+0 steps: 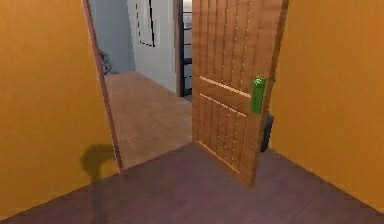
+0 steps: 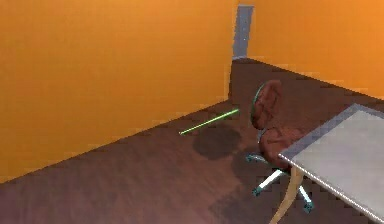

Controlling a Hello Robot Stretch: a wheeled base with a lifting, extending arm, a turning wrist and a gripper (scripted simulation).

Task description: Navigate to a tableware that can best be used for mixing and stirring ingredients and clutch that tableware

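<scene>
Okay so, standing here watching, it's in the hunting-around phase, no grab yet. I honestly can't tell where the mixing tableware is, and I can't tell what state the gripper is in or whether it's got anything. Nearest in the forward view is dark wood floor point(image 1: 200, 190), then an open doorway point(image 1: 150, 90) at roughly 12 o'clock. The wooden door point(image 1: 225, 80) is swung inward at 1 o'clock, with a green handle point(image 1: 258, 95) on its edge. Past the threshold there's lighter tan flooring point(image 1: 150, 112) and a pale wall further back. My guess is that's the way to go. To do it well I'd square up on the middle of the gap first, then roll through slowly. The door's edge at 1 o'clock and the frame at 11 o'clock both look easy to clip. The arm side view covers the room it's in. There's a grey-topped table point(image 2: 345, 160) at that view's 4 o'clock, with a reddish office chair point(image 2: 268, 115) just beside it. Further out a thin green rod point(image 2: 208, 122) lies on the floor near the orange wall point(image 2: 100, 70). Way back at 1 o'clock there's a grey door point(image 2: 243, 28). The forward view is the one giving the doorway and the room beyond.
</scene>
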